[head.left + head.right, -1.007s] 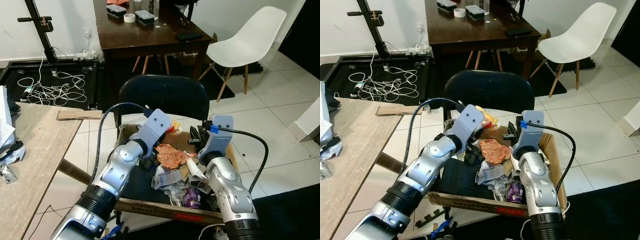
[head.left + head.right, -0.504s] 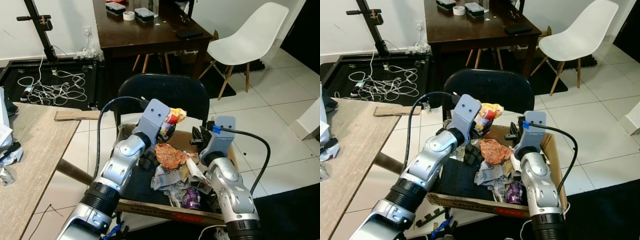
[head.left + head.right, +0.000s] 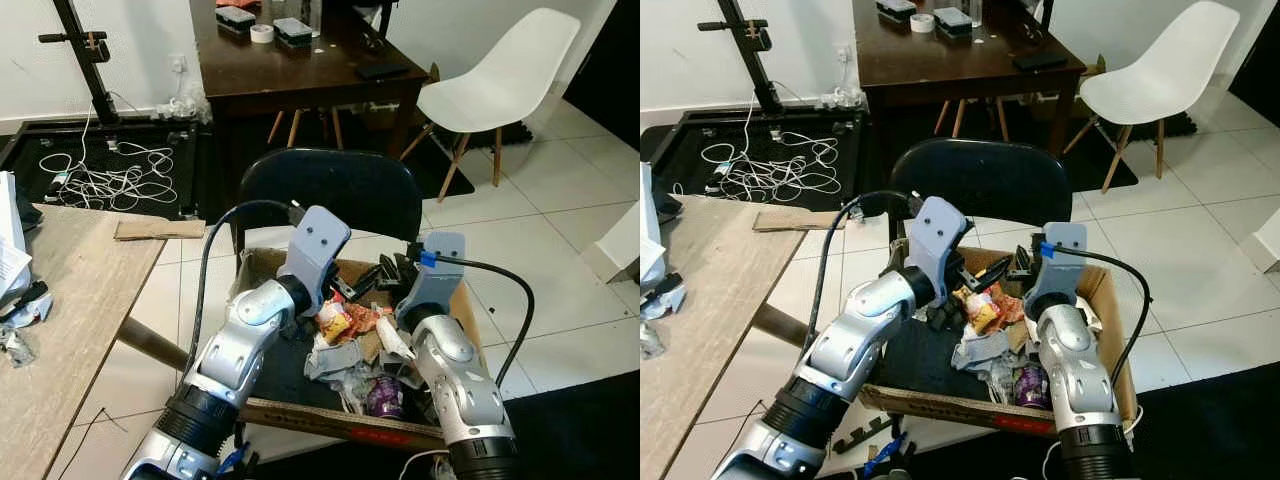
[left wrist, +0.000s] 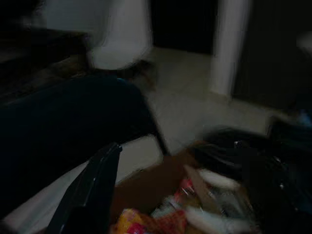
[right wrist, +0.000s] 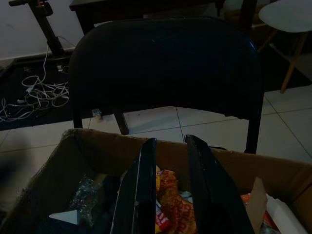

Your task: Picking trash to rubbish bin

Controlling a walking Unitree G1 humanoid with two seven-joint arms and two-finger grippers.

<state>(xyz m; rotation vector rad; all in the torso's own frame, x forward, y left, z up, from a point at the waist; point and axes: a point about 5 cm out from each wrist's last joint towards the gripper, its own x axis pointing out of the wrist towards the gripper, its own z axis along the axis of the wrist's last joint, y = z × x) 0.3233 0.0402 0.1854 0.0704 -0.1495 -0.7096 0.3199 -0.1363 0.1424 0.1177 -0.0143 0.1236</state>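
- Left tool [image 3: 975, 280] reaches forward from a bent silver arm over the cardboard box [image 3: 1106, 305] of trash, its black fingers spread and released
- Yellow-and-red snack wrapper [image 3: 982, 312] lies just below that tool on the heap inside the box, apart from the fingers; its print is too small to read
- Right tool [image 5: 166, 195] hangs over the box's far side, fingers a narrow gap apart, gripping nothing
- Black chair [image 3: 330, 192] stands just behind the box
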